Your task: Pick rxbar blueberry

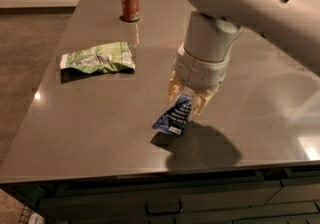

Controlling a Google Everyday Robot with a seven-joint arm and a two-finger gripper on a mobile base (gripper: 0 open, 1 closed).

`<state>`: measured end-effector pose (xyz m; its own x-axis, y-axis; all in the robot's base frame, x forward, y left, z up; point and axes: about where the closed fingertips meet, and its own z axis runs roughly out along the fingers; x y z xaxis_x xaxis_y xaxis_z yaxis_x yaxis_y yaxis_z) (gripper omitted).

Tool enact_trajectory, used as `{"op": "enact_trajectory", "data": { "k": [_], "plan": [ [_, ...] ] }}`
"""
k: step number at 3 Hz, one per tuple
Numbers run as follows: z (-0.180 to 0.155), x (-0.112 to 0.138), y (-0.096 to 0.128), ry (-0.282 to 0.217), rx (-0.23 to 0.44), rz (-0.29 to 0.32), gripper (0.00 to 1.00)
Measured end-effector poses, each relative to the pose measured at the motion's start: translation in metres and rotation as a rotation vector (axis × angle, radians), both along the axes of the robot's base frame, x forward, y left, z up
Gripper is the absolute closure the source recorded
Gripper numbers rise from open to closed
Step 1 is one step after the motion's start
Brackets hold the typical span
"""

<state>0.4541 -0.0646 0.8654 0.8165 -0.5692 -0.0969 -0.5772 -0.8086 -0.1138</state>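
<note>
The rxbar blueberry (pixel 173 116) is a small dark blue wrapper with white text. It hangs tilted from my gripper (pixel 187 102), with its lower end just above the grey table (pixel 100 118) and its shadow beneath it. My gripper's tan fingers (pixel 174 89) are shut on the bar's upper end. The white arm (pixel 250 3) reaches in from the upper right and comes down over the table's front middle.
A green and white snack bag (pixel 98 58) lies to the left of the gripper. A red soda can (pixel 130 2) stands at the back of the table. The table's front edge (pixel 150 170) is close below the bar, with dark drawers under it.
</note>
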Motion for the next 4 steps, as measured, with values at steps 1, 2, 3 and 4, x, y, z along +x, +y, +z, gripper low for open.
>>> {"op": "enact_trajectory", "data": {
  "k": [1, 2, 3, 4],
  "plan": [
    [0.021, 0.004, 0.001, 0.010, 0.029, -0.068, 1.00],
    [0.048, 0.010, 0.002, 0.017, 0.062, -0.127, 1.00],
    [0.077, 0.016, 0.003, 0.006, 0.100, -0.166, 1.00],
    [0.099, 0.024, 0.004, -0.011, 0.138, -0.194, 1.00]
  ]
}}
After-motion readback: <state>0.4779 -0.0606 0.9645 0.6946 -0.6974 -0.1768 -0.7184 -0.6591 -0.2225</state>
